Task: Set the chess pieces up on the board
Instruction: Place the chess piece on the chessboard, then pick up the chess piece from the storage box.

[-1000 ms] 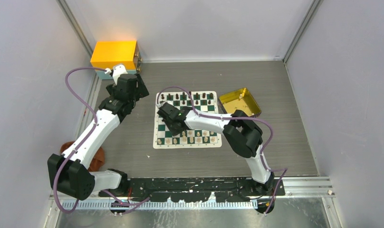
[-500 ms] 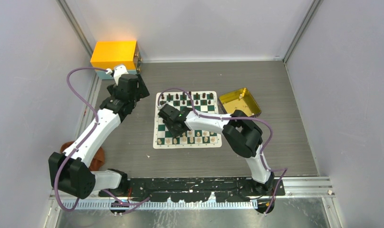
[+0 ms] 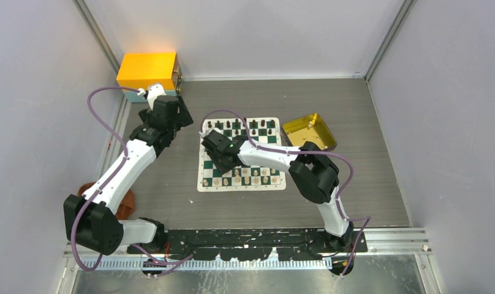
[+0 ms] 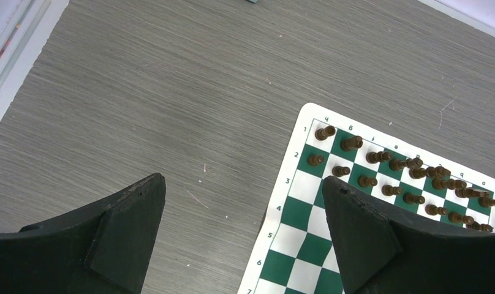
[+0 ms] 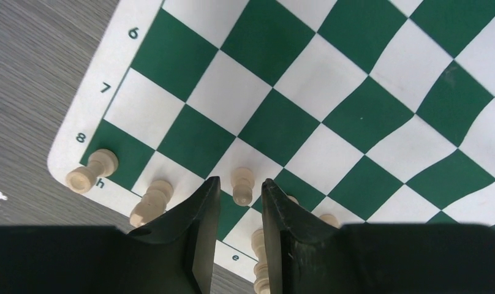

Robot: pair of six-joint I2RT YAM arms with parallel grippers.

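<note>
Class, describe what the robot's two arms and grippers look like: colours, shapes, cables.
The left arm and right arm have white links between bulky black joints, each trailed by a looping purple cable. The left gripper and right gripper are matte black, each with two wedge-shaped fingers.

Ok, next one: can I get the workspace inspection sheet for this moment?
Surface: grey wood-grain table, a few small specks.
Job's things: board lying flat; dark pieces in the far rows, pale pieces along the near edge.
Clutter: gold tray right of the board; orange box in the far left corner; brown cloth by the left arm.
Grippers: left gripper open, empty, above the table beside the board; right gripper open, a pale pawn standing between its tips.
Cables: purple cable looped along each arm.
Surroundings: pale walls; metal rail at the near edge.
</note>
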